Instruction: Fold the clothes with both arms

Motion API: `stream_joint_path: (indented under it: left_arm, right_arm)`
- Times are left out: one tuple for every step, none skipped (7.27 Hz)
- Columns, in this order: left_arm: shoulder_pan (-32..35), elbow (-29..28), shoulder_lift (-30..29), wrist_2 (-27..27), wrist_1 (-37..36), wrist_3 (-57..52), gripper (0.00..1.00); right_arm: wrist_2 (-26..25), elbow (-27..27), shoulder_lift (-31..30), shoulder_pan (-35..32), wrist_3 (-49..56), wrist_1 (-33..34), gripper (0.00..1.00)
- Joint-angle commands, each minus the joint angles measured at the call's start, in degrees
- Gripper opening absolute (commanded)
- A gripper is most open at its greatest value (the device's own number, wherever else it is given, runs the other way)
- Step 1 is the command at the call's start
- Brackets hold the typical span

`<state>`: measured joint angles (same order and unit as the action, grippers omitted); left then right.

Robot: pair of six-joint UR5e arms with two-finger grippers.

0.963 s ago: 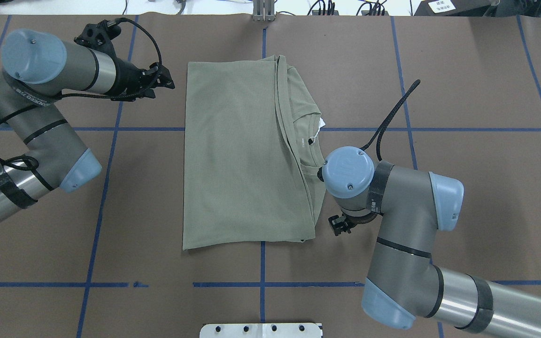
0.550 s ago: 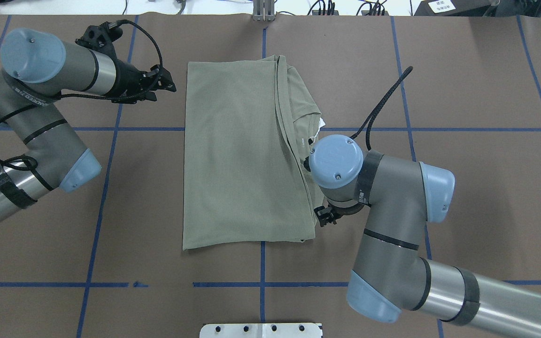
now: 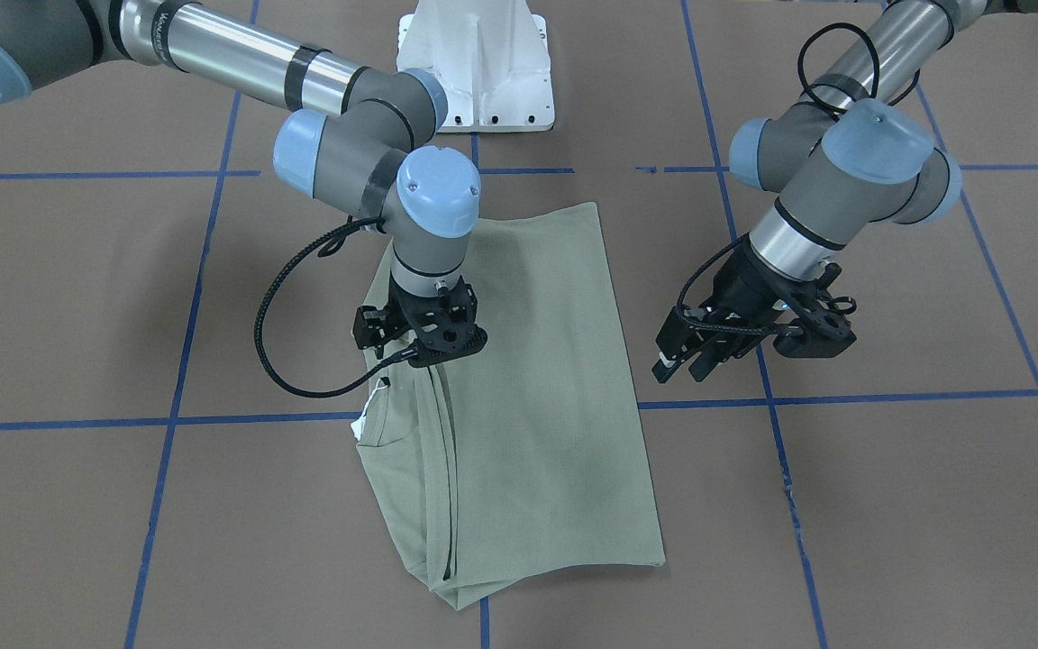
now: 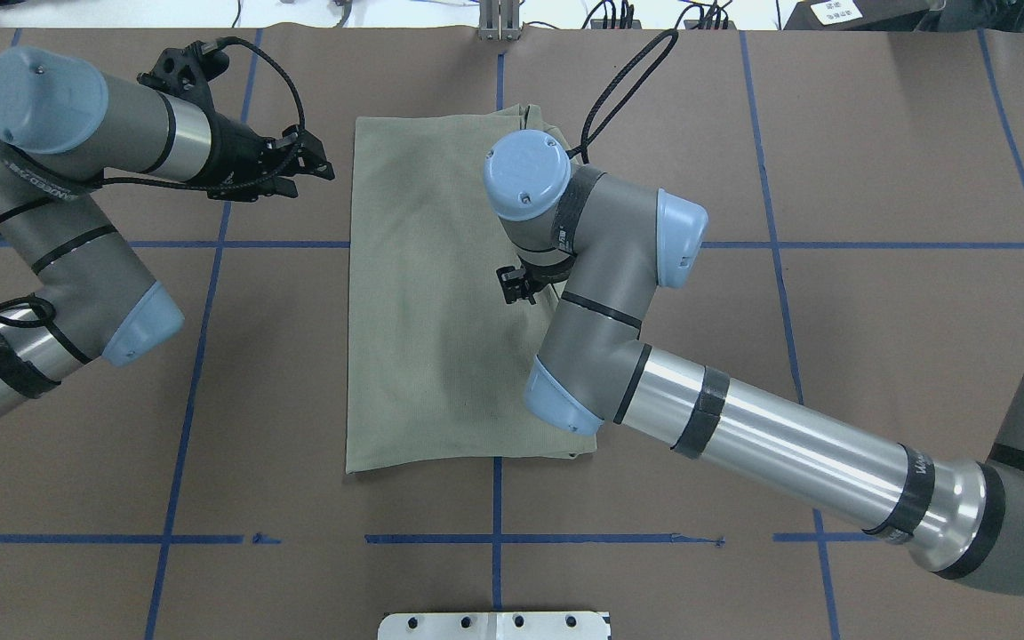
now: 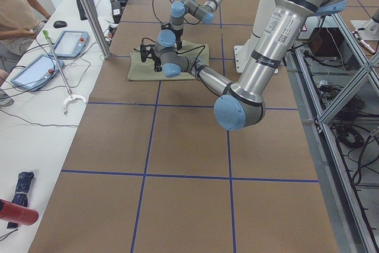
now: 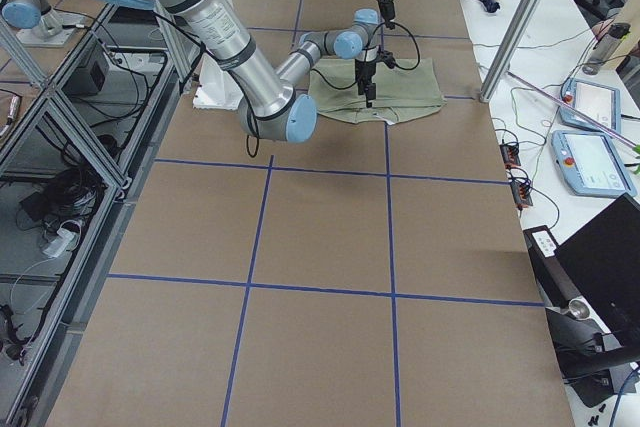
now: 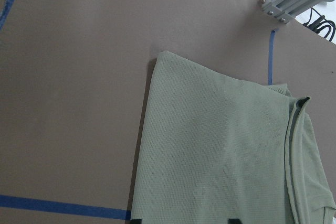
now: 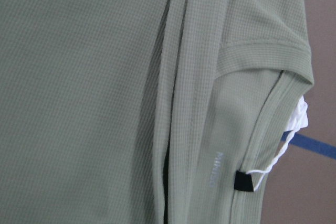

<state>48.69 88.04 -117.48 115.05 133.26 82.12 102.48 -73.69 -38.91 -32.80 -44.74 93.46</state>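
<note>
At the bottom edge of the overhead frame sits a white mounting plate [image 4: 494, 625]. Beyond it, blue tape lines [image 4: 432, 539] grid the brown table cover [image 4: 876, 178].

Frame centre: the shirt [image 4: 423, 311] lies flat as a tall folded rectangle, with its neckline along the right side. Its outline matches that of a second ago, so no new fold has begun.

The right arm [image 4: 743, 427] has swung from beside the shirt's lower right edge to above the neckline side. Its forearm now crosses the shirt's lower right corner. The right gripper [image 3: 420, 347] points down just over the layered edge, near the white neck tag [image 8: 299, 114]. Its jaws stand wide. Judged purpose: lining up a grasp on that edge for the next fold.

Upper left: the left gripper [image 4: 309, 163], barely shifted, hovers beside the shirt's upper left corner, jaws spread and empty.

The right arm's elbow and its cable loop [image 3: 259, 329] overhang the cloth and would likely obstruct a fold carried across from the left.

Top edge: an aluminium post [image 4: 499, 22] and loose cables.
</note>
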Motion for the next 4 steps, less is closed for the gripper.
stream_joint_path:
  left_arm:
    - [0.00,0.03,0.06,0.09,0.07,-0.03,0.63]
    - [0.00,0.12,0.06,0.09,0.07,-0.03,0.63]
    - [0.00,0.12,0.06,0.09,0.07,-0.03,0.63]
    - [0.09,0.29,0.06,0.09,0.07,0.06,0.63]
  right_arm:
    - [0.09,3.46,-0.20,-1.64,1.05,-3.20,1.00]
    - [2.35,3.47,-1.60,-4.35,3.67,-2.85,1.00]
    - [5.25,3.03,-4.83,-7.68,9.70,-3.02,1.00]
    - [5.62,0.85,-8.78,-10.50,15.33,-3.20,1.00]
